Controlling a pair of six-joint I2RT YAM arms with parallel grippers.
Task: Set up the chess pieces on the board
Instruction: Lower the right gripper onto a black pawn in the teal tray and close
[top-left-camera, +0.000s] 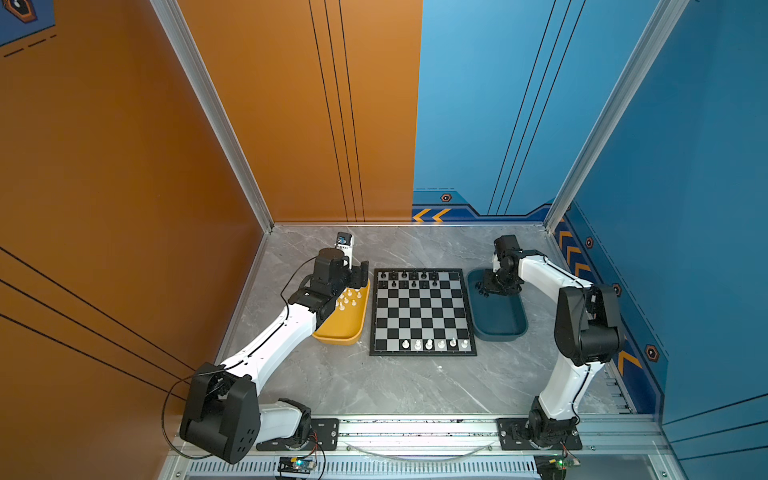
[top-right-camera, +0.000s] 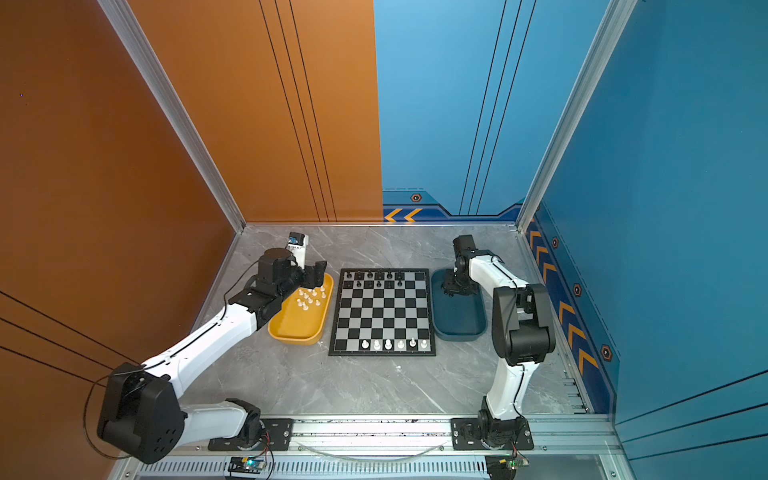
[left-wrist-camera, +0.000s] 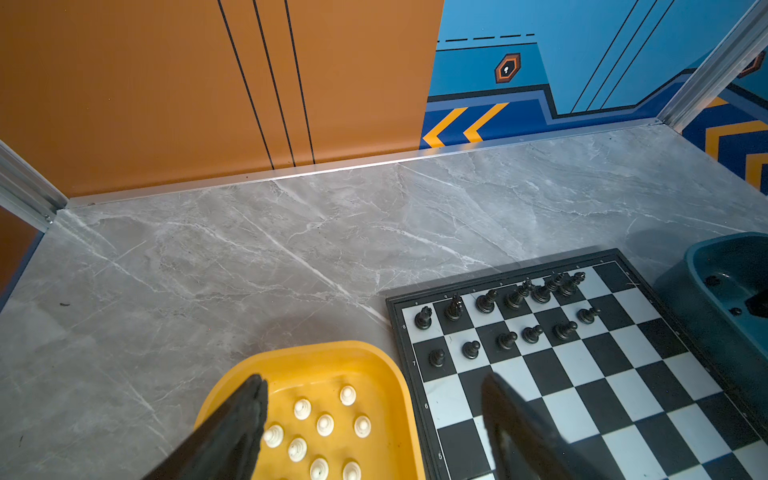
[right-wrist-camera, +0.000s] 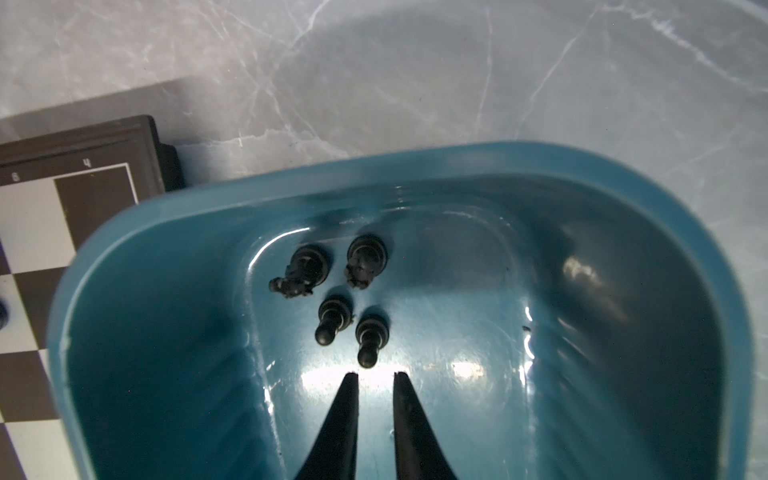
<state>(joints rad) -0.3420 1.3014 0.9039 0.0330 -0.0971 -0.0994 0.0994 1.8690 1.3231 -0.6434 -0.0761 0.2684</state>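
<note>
In both top views you see the board (top-left-camera: 415, 311) (top-right-camera: 382, 311) lying flat in the middle of the table (top-left-camera: 374, 386), with the yellow tray (top-left-camera: 340, 336) just to its left and the blue tray (top-left-camera: 500, 328) just to its right. Black pieces (top-left-camera: 413, 276) fill part of the two far rows. Six white pieces (top-left-camera: 429, 344) stand along the near row, toward the right. More white ones sit in the far half of the yellow tray. Your left pincer (top-left-camera: 359, 272) hangs over that tray's far end, and your right pincer (top-left-camera: 486, 291) reaches down into the far end of the blue tray.

From the left wrist, the left pincer (left-wrist-camera: 372, 379) has its fingers wide apart and holds nothing. Below it, white pieces (left-wrist-camera: 325, 424) stand in the yellow tray (left-wrist-camera: 316, 353), and the board (left-wrist-camera: 582, 365) with its black pieces (left-wrist-camera: 507, 340) lies alongside.

From the right wrist, the right pincer (right-wrist-camera: 376, 374) shows only a narrow gap with nothing in it. Four black pieces (right-wrist-camera: 336, 320) cluster in the blue tray (right-wrist-camera: 415, 166), and the closest one sits just past the tips.
</note>
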